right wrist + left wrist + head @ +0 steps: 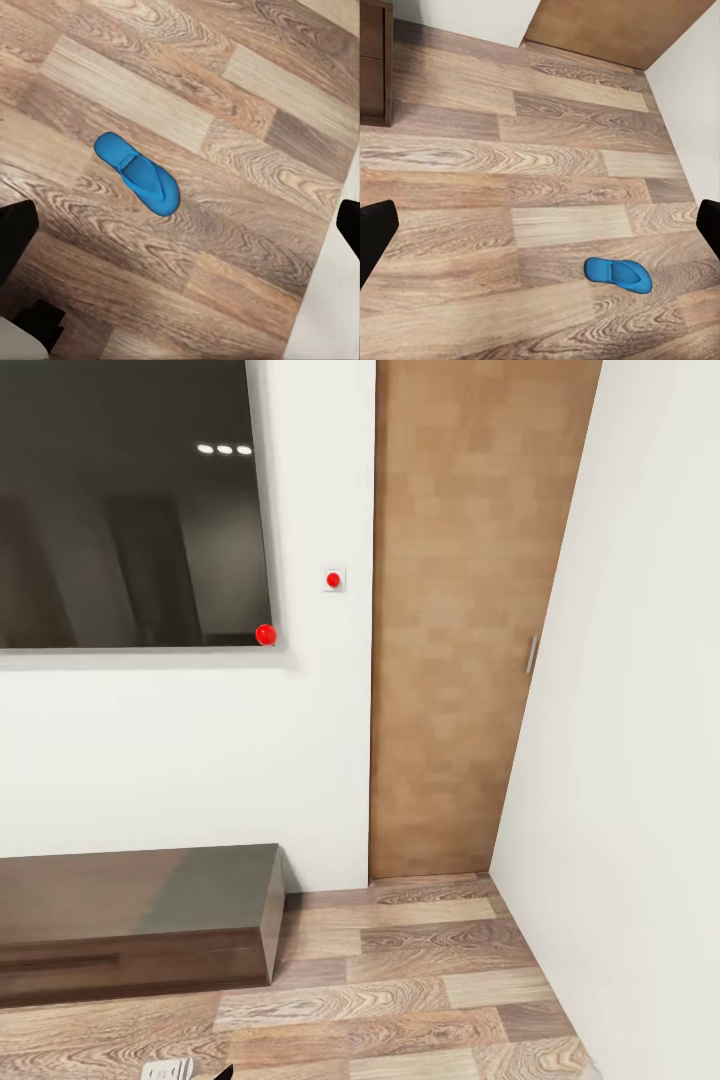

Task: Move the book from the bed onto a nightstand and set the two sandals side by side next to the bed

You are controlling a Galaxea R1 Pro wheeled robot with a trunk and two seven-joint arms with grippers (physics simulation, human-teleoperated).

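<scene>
A bright blue sandal lies flat on the wood-plank floor, alone, in the left wrist view. My left gripper hangs well above the floor, open, its black fingers wide apart with nothing between them. A blue sandal also lies sole-down on the planks under my right gripper, which is open and empty too, high above it. The book, the bed and the nightstands are out of view.
Ahead stands a white wall with a dark screen, a low dark-brown cabinet below it, and a wooden door to its right. A white wall closes the right side. A dark cabinet corner sits beside the open floor.
</scene>
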